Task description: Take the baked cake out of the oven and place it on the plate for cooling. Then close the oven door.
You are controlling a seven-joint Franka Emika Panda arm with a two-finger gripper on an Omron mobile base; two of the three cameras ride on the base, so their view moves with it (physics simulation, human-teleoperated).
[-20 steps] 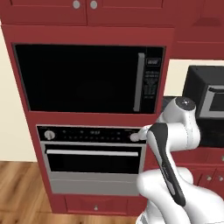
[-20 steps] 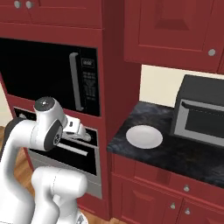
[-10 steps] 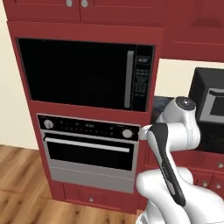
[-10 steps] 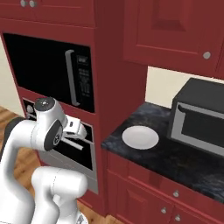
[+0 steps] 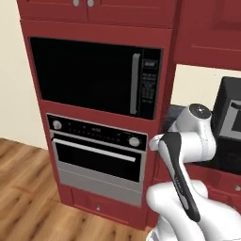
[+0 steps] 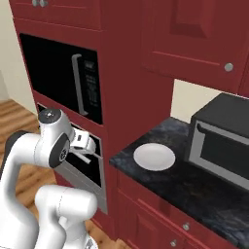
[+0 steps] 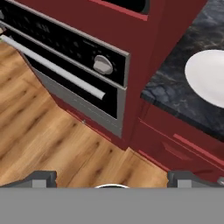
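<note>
Left base view: the oven point(image 5: 96, 157), brushed silver with 2 round knobs, has the oven door point(image 5: 98, 161) shut.

Right base view: the plate point(image 6: 154, 156), smooth white, lies on the speckled counter point(image 6: 194, 187) right of the oven.

Hand view: the end effector point(image 7: 111, 178) fingertips stand apart.

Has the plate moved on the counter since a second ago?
No. The plate sits in the same spot on the dark counter, left of the toaster oven. The whole picture shifted, so the base drove, not the plate.

oven point(image 5: 96, 153) below microwave point(image 5: 94, 75), plate point(image 6: 154, 156) on counter point(image 6: 204, 187) — right of both
</note>
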